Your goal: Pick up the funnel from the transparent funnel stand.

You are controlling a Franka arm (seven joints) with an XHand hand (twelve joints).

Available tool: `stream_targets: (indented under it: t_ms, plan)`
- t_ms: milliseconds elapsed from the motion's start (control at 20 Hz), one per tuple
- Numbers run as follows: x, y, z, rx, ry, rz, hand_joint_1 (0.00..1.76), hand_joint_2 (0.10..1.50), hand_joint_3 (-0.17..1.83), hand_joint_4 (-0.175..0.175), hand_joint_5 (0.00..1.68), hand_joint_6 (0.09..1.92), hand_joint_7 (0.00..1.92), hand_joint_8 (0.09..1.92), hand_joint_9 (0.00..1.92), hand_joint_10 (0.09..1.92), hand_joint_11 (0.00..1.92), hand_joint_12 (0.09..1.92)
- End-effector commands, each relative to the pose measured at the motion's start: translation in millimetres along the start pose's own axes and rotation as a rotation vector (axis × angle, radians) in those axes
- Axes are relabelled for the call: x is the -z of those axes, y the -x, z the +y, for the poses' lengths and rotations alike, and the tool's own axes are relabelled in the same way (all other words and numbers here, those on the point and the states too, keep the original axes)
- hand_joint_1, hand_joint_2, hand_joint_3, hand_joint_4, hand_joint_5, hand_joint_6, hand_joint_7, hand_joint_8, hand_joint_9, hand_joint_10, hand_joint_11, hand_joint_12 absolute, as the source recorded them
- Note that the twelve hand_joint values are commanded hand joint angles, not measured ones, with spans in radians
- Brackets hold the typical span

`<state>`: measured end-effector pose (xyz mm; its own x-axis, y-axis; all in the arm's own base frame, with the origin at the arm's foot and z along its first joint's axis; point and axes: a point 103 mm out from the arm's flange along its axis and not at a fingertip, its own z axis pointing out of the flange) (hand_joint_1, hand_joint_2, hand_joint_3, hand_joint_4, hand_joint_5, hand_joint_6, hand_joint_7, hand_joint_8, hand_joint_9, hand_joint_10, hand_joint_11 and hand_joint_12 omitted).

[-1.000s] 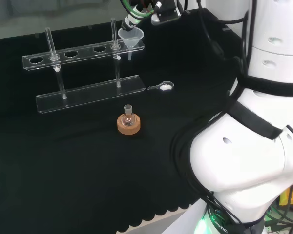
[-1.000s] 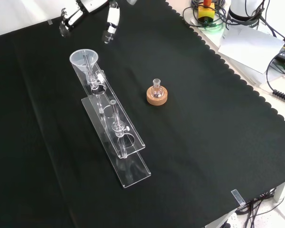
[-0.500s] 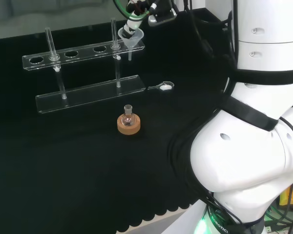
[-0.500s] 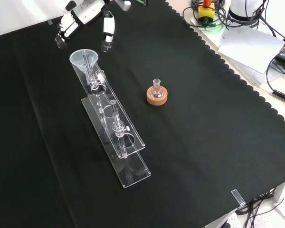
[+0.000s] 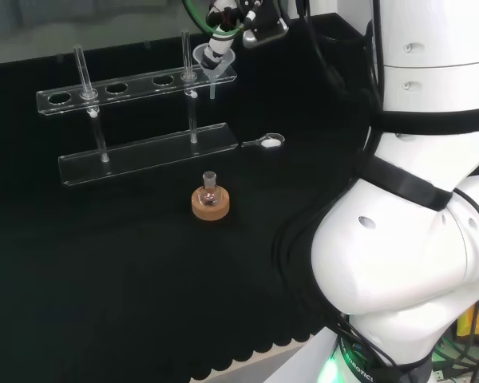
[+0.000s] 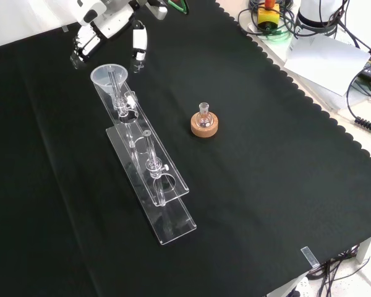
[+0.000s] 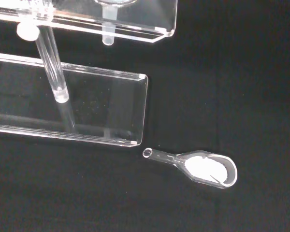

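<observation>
In the front view, the hand point(image 6: 108, 28) hangs near the bench's far edge, towards its left corner. Its fingers point(image 6: 138, 44) are spread apart and close on nothing. The funnel point(image 6: 109, 77) sits just below them in that view, on the nearer side. It is seated upright in the end hole of the transparent funnel stand point(image 6: 149, 179), wide mouth up, with its stem pointing straight down through the upper bar. The fingers straddle the rim without touching it, as far as I can tell. The stand's long bar runs away from the funnel towards the bench's near edge. Farther right, a small flask point(image 6: 203, 114) on a cork ring point(image 6: 205, 127) stands well apart. I judge the coming grasp turns on that vertical axis: the hand must come down onto the rim, then lift straight up.
</observation>
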<state>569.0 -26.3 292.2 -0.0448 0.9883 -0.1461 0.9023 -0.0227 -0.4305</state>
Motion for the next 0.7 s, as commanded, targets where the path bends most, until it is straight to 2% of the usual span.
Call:
stream_targets:
  t_ms: [50, 400, 700]
  plan:
    - [-3.1, 0.9, 5.2, 0.003, -0.001, -0.004, 0.61, 0.75, 0.29, -0.063, 0.03, 0.09, 0.00, 0.42, 0.11, 0.85, 0.31, 1.52]
    - [-6.6, 0.8, 15.6, 0.016, -0.028, -0.005, 0.63, 0.73, 0.32, -0.053, 0.02, 0.09, 0.00, 0.19, 0.04, 0.85, 0.32, 1.51]
    - [-9.1, -3.5, 21.9, 0.027, -0.035, -0.014, 0.63, 0.72, 0.34, -0.049, 0.01, 0.09, 0.00, 0.24, 0.08, 0.87, 0.35, 1.51]
